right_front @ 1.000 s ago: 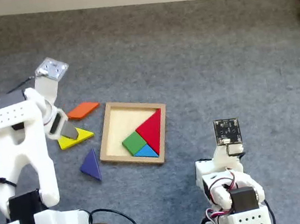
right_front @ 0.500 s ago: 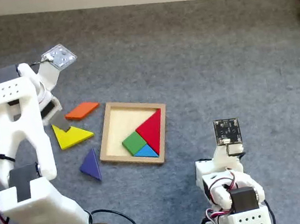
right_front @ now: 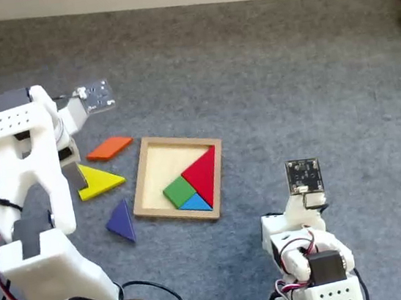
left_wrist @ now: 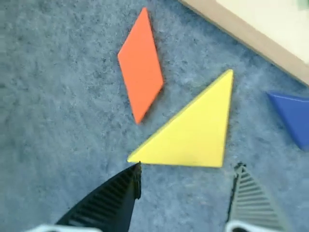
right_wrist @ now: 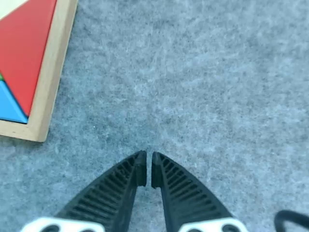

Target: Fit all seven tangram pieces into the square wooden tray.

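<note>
- Over the last second the left arm has been swung and drawn back in the high view. Its wrist camera has been carried toward the tray side, and the left claw (left_wrist: 187, 170) has been pulled off the top of the yellow triangle (left_wrist: 193, 133) to that piece's outer edge.
- No piece appears to have been shifted by this. The yellow triangle is seen in much the same spot, flat on the carpet (right_front: 309, 76).
- The left claw is spread wide and nothing is held in it. The yellow triangle lies just ahead of the tips, with one corner almost at the dark tip and a short side spanned by the opening.
- Beyond the triangle, the orange parallelogram (left_wrist: 141, 72) is found farther out from the claw. The dark blue triangle (left_wrist: 292, 116) lies off to the grey tip's side, and the tray (left_wrist: 251, 34) is farthest ahead.
- The right claw (right_wrist: 145, 169) has not been moved. It is pinched to a slit, empty, and parked low beside the tray's corner.
- The tray is already filled in part by the red triangle (right_front: 203, 172), green square (right_front: 179, 191) and light blue triangle (right_front: 195, 203).
- The retreat is judged to be a re-alignment for gripping the yellow triangle across its edges. A clean grasp and a carry into the tray's open half remain to be done.
</note>
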`<state>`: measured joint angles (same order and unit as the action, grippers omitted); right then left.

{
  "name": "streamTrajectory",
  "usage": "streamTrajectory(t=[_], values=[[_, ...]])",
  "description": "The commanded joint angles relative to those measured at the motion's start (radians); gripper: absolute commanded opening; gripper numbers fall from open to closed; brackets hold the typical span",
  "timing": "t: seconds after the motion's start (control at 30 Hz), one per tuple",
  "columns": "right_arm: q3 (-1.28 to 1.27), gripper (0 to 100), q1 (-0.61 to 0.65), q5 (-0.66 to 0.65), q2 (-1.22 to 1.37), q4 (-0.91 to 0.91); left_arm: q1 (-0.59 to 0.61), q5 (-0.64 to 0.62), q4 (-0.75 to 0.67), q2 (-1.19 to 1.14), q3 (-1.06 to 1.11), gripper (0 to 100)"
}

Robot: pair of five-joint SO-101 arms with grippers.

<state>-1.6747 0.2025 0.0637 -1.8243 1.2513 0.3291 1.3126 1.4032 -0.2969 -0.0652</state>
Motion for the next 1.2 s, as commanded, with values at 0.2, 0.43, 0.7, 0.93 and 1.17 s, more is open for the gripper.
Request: streamTrajectory(t=[0.2,0.43,0.7,0.93,1.17], values=[[-0.136,3.4,-0.013,0.006,-0.022,0.007,-0.033,0.256,-0.239,-0.136,0.051,30],[-0.136,3.4,-0.015,0.006,-0.022,0.007,-0.036,0.252,-0.262,-0.229,0.047,30],[-0.136,3.4,-0.015,0.006,-0.022,0.007,-0.01,0.029,-0.255,-0.24,0.053,30],[-0.136,3.4,-0.015,0.006,-0.022,0.007,0.013,-0.232,-0.098,-0.162,-0.019,28],[-0.136,3.4,-0.015,0.006,-0.022,0.007,-0.008,-0.499,-0.101,-0.048,-0.133,25]])
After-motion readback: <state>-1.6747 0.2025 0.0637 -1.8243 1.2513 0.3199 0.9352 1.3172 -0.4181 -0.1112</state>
